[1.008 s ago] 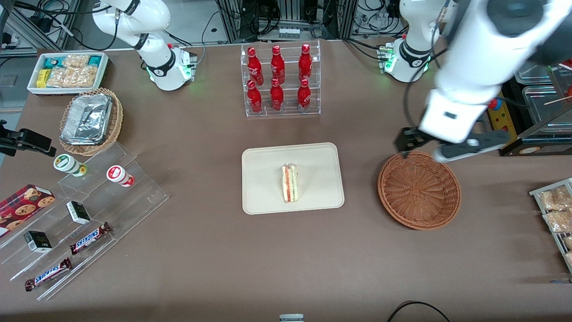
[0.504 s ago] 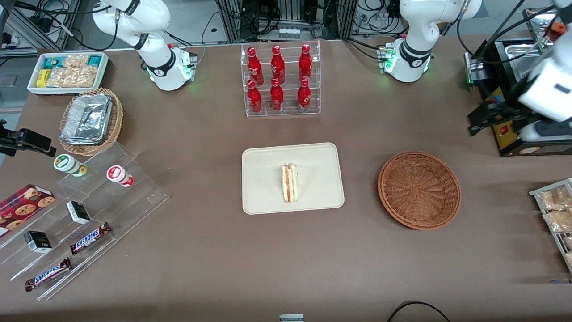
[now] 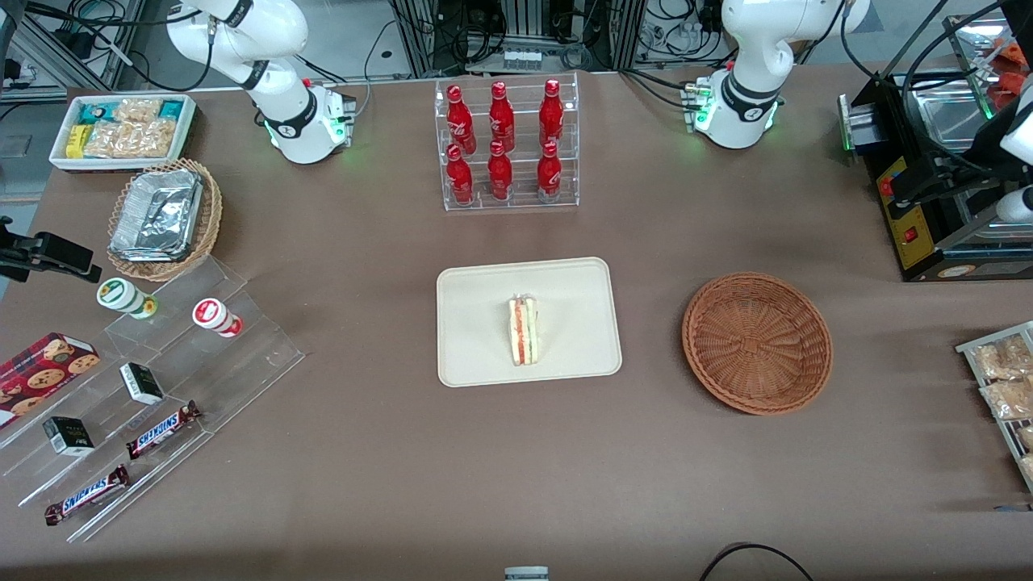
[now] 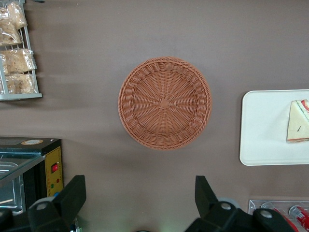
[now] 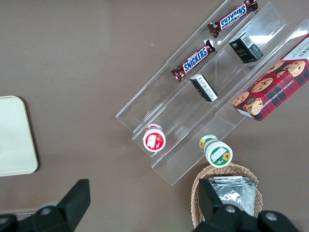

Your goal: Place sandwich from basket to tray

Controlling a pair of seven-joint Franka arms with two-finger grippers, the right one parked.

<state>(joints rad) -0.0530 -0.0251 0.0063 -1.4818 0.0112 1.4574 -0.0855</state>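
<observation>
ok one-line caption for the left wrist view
Open gripper high above the empty basket, sandwich on the tray.

1. The left arm's black two-finger gripper [image 3: 940, 184] has left the rim of the round reddish-brown woven wicker basket [image 3: 757, 343], where it hung a second ago; it is now high over the working arm's end of the table, off to the side of the black appliance with the yellow front panel [image 3: 908, 222]; half a second ago it was already nearing that spot.
2. The white arm body that covered the table near the basket has swung almost out of the front view; only a small part shows at the edge.
3. The wrist view shows the fingers [image 4: 72, 195] spread wide with nothing between them.
</observation>
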